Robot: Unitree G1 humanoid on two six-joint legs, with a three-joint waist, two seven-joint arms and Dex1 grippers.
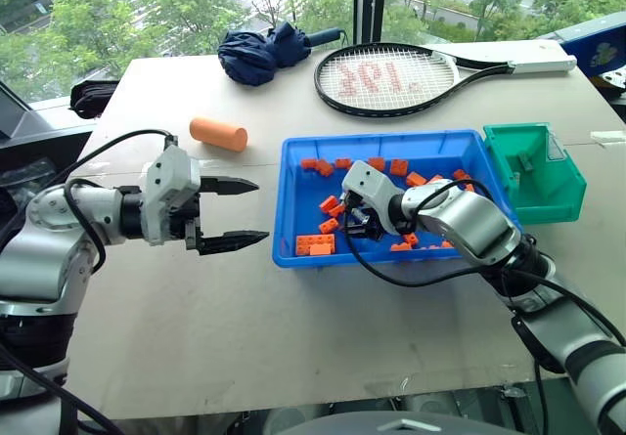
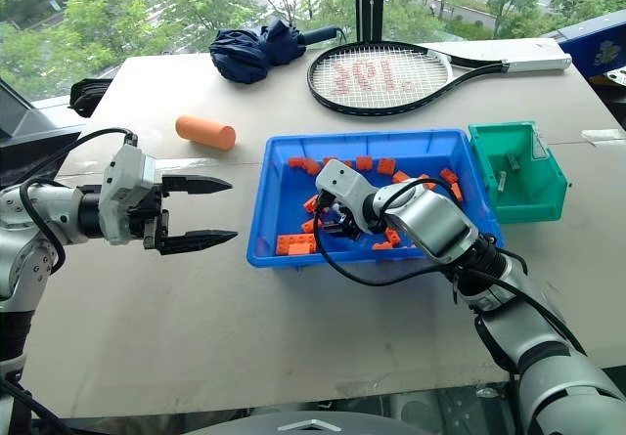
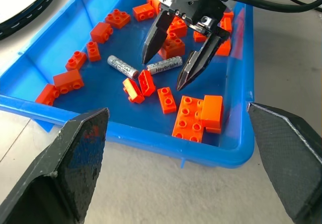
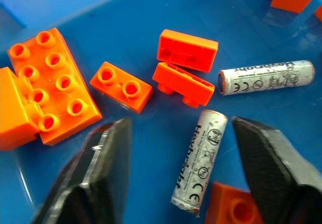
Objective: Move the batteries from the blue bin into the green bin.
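Observation:
The blue bin (image 1: 381, 139) sits at the table's middle right, strewn with orange bricks (image 1: 315, 244). Two batteries lie on its floor: one (image 4: 198, 168) between the fingers of my right gripper (image 4: 181, 126), the other (image 4: 266, 78) just beyond it. The right gripper is open and lowered into the bin, its fingers (image 3: 153, 38) standing either side of that battery (image 3: 164, 65) with gaps to it. My left gripper (image 1: 259, 210) hovers open and empty just left of the bin. The green bin (image 1: 548, 195) stands against the blue bin's right end, with two small grey cylinders (image 2: 515, 164) inside.
A large orange cylinder (image 1: 218, 133) lies on the table behind my left gripper. At the back lie a tennis racket (image 1: 391, 78) and a folded dark-blue umbrella (image 1: 264, 52). The table's near edge runs in front of both arms.

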